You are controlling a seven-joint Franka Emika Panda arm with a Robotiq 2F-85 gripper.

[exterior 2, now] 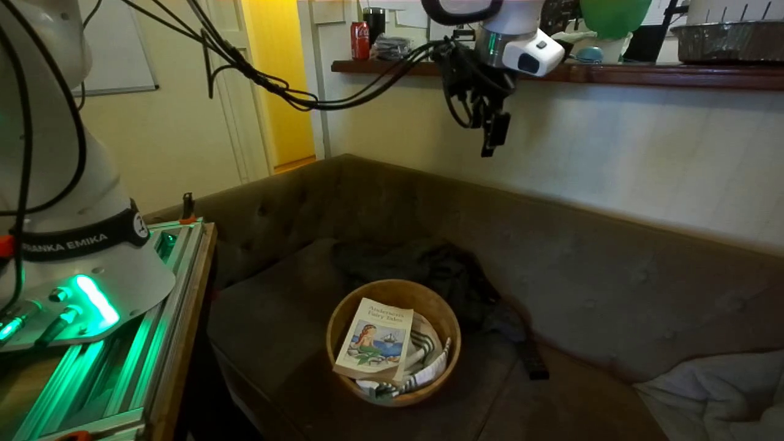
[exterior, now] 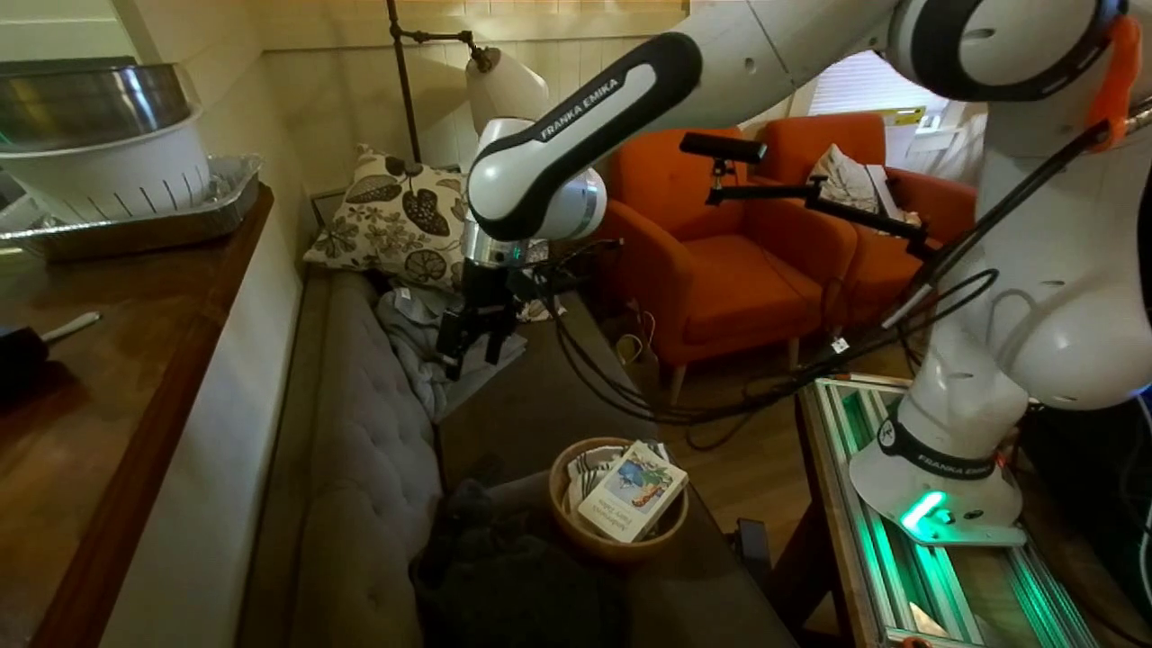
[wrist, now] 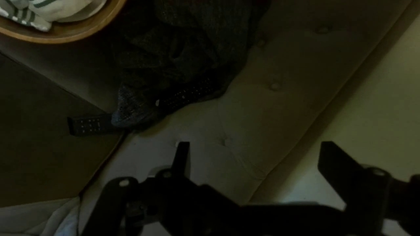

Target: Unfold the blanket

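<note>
- One near-black blanket, bunched on the one sofa near its backrest, just beside the round wooden bowl; whether blanket and bowl touch I cannot tell.
- One hand, its two fingers spread wide apart with only air between them, raised above the sofa and well apart from the blanket.
- One remote poking out from under a corner of the blanket, and a second remote along the blanket's edge by the backrest: two in all.
- In that single wooden bowl, one book slanting over one striped cloth.
- One grey-blue cloth, crumpled on the sofa below one floral pillow.
- Two orange armchairs side by side, one pale pillow on the farther.
- One wooden counter bearing one foil tray, with one white colander in it and one steel bowl on top.
- One red can near one end of the counter.
</note>
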